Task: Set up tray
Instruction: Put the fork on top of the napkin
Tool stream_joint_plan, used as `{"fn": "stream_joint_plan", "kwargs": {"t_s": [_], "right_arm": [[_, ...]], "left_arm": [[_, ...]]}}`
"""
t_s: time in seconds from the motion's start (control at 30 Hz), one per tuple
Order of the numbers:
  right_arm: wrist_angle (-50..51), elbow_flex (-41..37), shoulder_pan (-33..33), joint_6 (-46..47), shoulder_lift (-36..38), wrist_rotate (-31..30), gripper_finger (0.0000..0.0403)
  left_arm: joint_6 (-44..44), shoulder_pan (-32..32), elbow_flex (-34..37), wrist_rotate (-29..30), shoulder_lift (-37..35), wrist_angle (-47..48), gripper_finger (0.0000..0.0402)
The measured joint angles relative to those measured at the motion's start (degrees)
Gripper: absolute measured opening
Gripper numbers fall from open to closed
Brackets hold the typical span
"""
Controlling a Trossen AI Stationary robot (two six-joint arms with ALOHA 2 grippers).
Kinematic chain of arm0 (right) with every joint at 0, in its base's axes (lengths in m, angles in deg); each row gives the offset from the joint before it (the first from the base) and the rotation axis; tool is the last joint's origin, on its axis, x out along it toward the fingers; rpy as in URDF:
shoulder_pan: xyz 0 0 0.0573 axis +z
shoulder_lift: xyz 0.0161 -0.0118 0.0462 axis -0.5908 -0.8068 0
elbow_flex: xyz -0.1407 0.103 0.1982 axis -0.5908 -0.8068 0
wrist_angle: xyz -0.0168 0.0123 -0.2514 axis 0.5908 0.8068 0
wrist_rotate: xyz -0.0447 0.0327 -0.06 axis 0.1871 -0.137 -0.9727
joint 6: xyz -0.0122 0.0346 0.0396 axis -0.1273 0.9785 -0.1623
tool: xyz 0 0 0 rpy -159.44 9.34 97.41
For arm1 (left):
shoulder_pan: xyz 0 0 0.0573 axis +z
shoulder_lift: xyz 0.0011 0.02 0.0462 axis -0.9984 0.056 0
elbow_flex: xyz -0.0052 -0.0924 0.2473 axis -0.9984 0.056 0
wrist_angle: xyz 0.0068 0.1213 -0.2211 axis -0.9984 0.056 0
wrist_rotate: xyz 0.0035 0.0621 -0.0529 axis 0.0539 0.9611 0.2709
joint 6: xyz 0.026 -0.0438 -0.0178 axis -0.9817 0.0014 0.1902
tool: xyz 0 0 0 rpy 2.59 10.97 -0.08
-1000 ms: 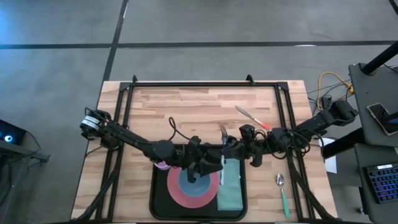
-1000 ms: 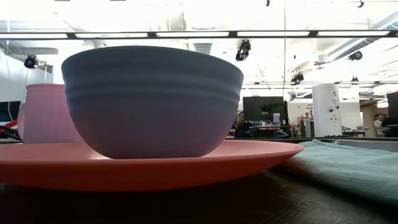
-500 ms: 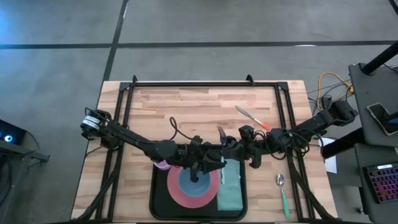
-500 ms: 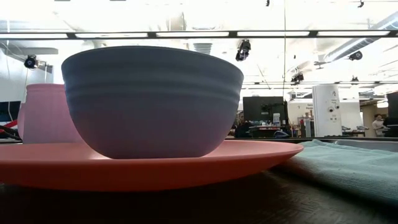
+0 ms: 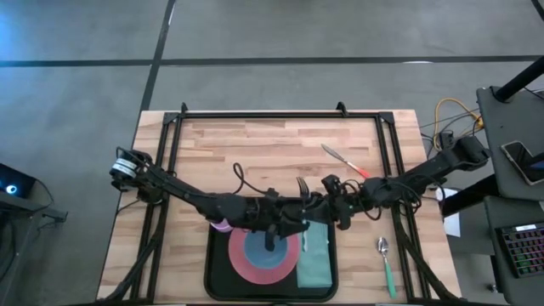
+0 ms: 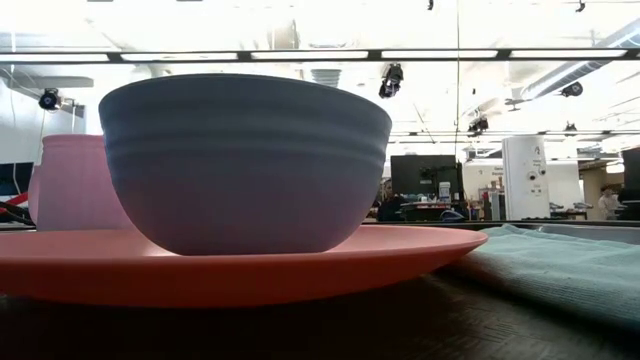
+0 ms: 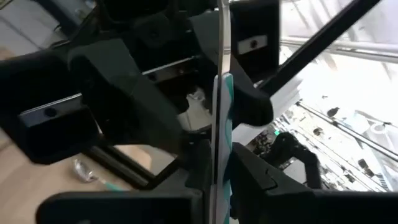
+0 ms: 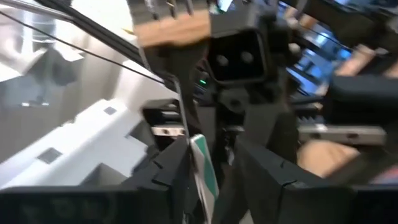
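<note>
A fork (image 5: 302, 204) with a teal handle hovers over the far edge of the black tray (image 5: 223, 285), tines toward the far edge. My left gripper (image 5: 291, 223) comes from the left and is shut on its handle. My right gripper (image 5: 314, 210) comes from the right, fingers open on either side of the fork's handle (image 8: 202, 165); whether a finger touches it I cannot tell. On the tray rest a pink plate (image 6: 240, 262), a blue bowl (image 6: 245, 160) standing on it, a pink cup (image 6: 70, 185) and a teal napkin (image 5: 314, 263). My left gripper pinches the fork's teal handle (image 7: 224, 118) between its two fingers, which come level from the table's left and lie across the fork. The fork shows edge-on between the fingers (image 7: 193, 174); it runs near to far above the tray.
A knife (image 5: 343, 160) with a red handle lies on the wood at the far right. A spoon (image 5: 387, 265) with a green handle lies right of the tray. A black frame (image 5: 272, 115) borders the table, and bare wood lies at the far left.
My left gripper has sunk slightly and closed on the fork. My right gripper has sunk slightly and opened. The things on the tray have stayed where they were.
</note>
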State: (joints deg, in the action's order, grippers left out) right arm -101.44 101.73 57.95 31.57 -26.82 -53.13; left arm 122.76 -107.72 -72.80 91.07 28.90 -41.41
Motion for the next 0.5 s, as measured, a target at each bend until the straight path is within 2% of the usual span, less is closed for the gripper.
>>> {"fn": "stream_joint_plan", "kwargs": {"t_s": [0.17, 0.27, 0.37, 0.5], "right_arm": [[12.5, 0.2, 0.0, 3.2, 3.4, -0.2, 0.017], [22.4, 0.2, 0.1, 9.3, 6.2, -0.9, 0.0191], [29.4, 0.0, 1.4, 13.4, 9.1, -3.8, 0.0202], [38.2, -0.1, 3.8, 18.5, 12.3, -10.7, 0.0205]], "left_arm": [[1.6, 0.0, 0.0, 1.3, 0.0, 2.4, 0.0021], [5.2, 0.0, 0.0, 2.9, 0.0, 6.3, 0.0021], [9.8, -0.6, 0.0, 5.8, 0.0, 9.9, 0.0021], [15.5, -1.6, 0.1, 10.9, -0.1, 12.5, 0.002]]}}
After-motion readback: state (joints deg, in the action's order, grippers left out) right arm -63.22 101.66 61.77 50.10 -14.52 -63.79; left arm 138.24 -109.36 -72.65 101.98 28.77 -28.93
